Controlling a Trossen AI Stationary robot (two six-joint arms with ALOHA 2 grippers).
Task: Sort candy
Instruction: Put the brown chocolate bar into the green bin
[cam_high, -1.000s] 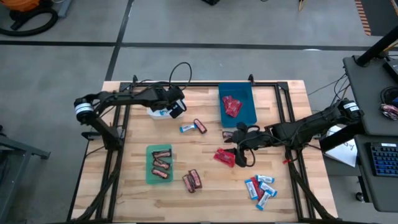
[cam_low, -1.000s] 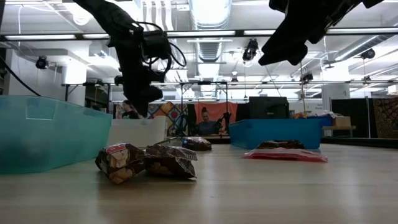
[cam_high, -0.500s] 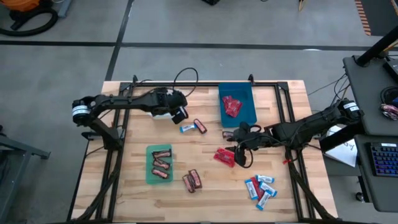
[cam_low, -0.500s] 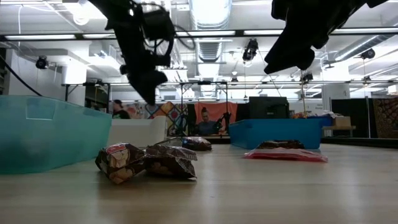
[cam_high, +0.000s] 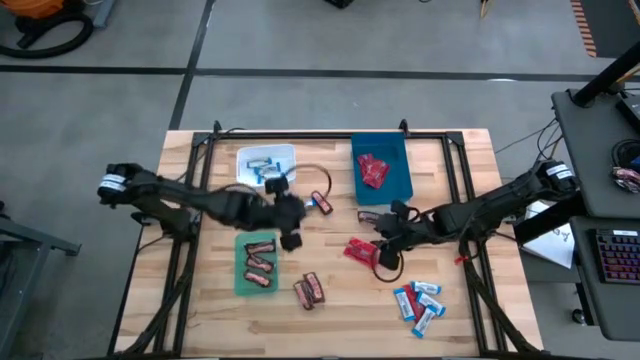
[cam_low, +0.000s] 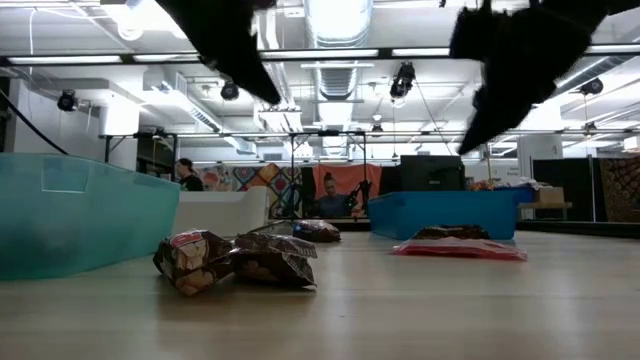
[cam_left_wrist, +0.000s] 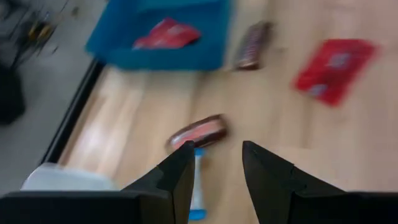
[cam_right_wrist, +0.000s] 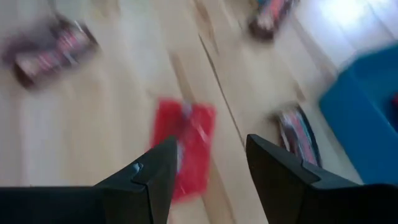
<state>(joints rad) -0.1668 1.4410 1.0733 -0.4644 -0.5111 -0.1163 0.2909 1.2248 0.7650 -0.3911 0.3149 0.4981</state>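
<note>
The wooden bench (cam_high: 220, 305) carries three bins. The white bin (cam_high: 266, 165) near the far edge holds blue-and-white mini bars (cam_high: 262, 167); the exact count is hard to tell, perhaps three. The blue bin (cam_high: 381, 167) holds one red crinkly packet (cam_high: 373, 170). The green bin (cam_high: 255, 265) holds three dark brown mini bars (cam_high: 260, 264).

Loose on the bench lie two brown mini bars (cam_high: 308, 289) side by side just beside the green bin, one brown bar (cam_high: 322, 203) with a blue-and-white bar just beside it near the middle, another brown bar (cam_high: 367, 215) just in front of the blue bin, one red packet (cam_high: 362, 251), and a cluster of four blue-and-white bars (cam_high: 419, 300) and a red packet toward the near right corner.

The left claw (cam_high: 289, 222) hangs over the bench between the white and green bins, its fingers spread and holding nothing. The right claw (cam_high: 388, 243) hovers just beside the loose red packet, fingers partly open and empty; its wrist view shows the packet between its fingers (cam_right_wrist: 149, 180).
</note>
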